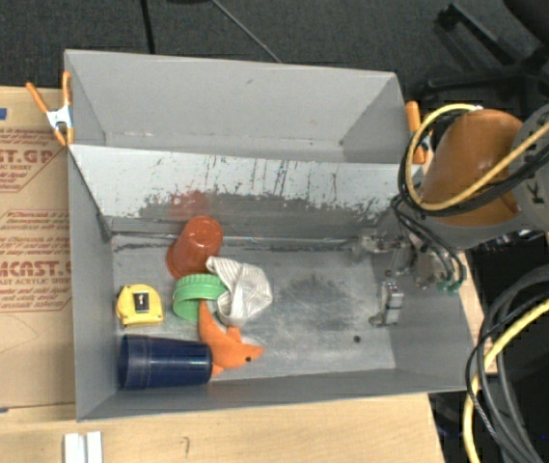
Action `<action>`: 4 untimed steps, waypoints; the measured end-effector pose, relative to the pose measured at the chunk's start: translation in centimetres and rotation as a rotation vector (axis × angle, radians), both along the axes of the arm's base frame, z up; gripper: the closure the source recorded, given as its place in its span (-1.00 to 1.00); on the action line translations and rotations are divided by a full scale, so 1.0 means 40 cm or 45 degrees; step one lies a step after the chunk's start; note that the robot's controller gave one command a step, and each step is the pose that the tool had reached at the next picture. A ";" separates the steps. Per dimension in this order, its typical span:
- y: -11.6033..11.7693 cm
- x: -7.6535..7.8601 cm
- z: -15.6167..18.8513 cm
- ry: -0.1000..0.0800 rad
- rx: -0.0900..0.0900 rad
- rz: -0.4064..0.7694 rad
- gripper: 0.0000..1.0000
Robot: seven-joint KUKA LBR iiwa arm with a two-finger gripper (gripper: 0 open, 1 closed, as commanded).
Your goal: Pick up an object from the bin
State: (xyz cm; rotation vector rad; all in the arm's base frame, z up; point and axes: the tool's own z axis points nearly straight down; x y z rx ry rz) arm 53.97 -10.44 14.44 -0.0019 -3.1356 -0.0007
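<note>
Pick target: not yet fixed. Candidates grouped on the left half of the bin (255,123) floor, well apart from the tool.

Nearest to the tool:
- crumpled white cloth (244,290), resting against a green ring-shaped lid (193,294);
- orange toy figure (228,348), just in front of the cloth (exact kind not resolvable).

Farther left:
- red-orange cup (195,245), on its side near the foot of the back wall;
- yellow tape measure (140,305), beside the green lid;
- dark blue cylindrical cup (163,363), on its side along the front wall and touching the orange toy.

Tool (388,307): low at the right side of the bin, over bare scuffed floor, with no item beneath or beside it. State of the tool: cannot tell, whether released or clenched. Nothing seen carried.

Step in hand, as judged: approach, ahead of any grasp. Progress: at the start, with every item down on the floor.

Next move, as judged:
1. Traverse left across the bare floor toward the group.
2. Select one item on the near edge, either the white cloth or the orange toy.
3. Centre above it before descending.
4. For the cloth, expect folding under pressure and possible dragging of the green lid.
5. For the toy, keep clear of the dark blue cup in contact with it.
6. Confirm the hold only after lifting clear of the floor.
</note>
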 end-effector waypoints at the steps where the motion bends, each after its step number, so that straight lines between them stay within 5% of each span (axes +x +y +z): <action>1: 0.001 0.004 0.012 -0.009 -0.001 0.002 -1.00; 2: 0.027 0.041 -0.018 -0.015 -0.005 0.061 -1.00; 3: 0.124 0.063 -0.151 -0.016 -0.001 0.213 -1.00; 4: 0.145 0.019 -0.094 0.006 0.005 0.182 -1.00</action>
